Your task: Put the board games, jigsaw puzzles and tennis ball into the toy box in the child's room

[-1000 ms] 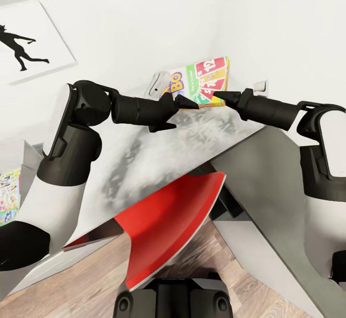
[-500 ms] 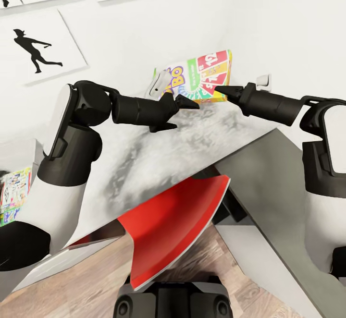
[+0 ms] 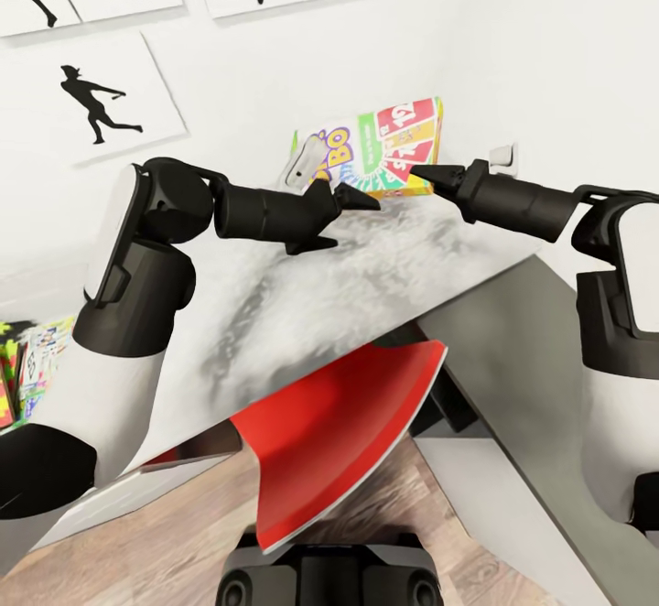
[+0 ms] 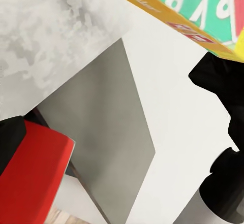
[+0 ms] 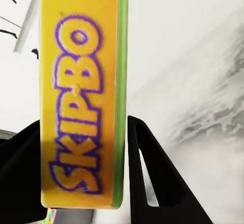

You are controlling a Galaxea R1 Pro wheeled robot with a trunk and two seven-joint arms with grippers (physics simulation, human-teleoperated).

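Note:
The Skip-Bo board game (image 3: 380, 144) is held up, tilted, in my right gripper above the light-grey table (image 3: 302, 304). My right gripper (image 3: 418, 169) is at its lower right corner. In the right wrist view the box's yellow "SKIPBO" edge (image 5: 84, 107) sits between both fingers (image 5: 152, 173), which touch it on each side. My left gripper (image 3: 355, 221) hangs open just left of and below the box, nothing in it. The left wrist view shows the box's underside edge (image 4: 178, 5) and the right gripper's black tip (image 4: 218, 76).
A red chair (image 3: 339, 432) is tucked under the table's front edge. The lower dark-grey top (image 3: 531, 359) runs off to the right. Something flat and colourfully printed (image 3: 27, 359) lies at the far left. Black silhouette pictures (image 3: 101, 102) are on the wall.
The whole picture has shifted as the camera moved; the wall pictures slid right and down. Both grippers and the Skip-Bo box keep about the same places relative to each other.

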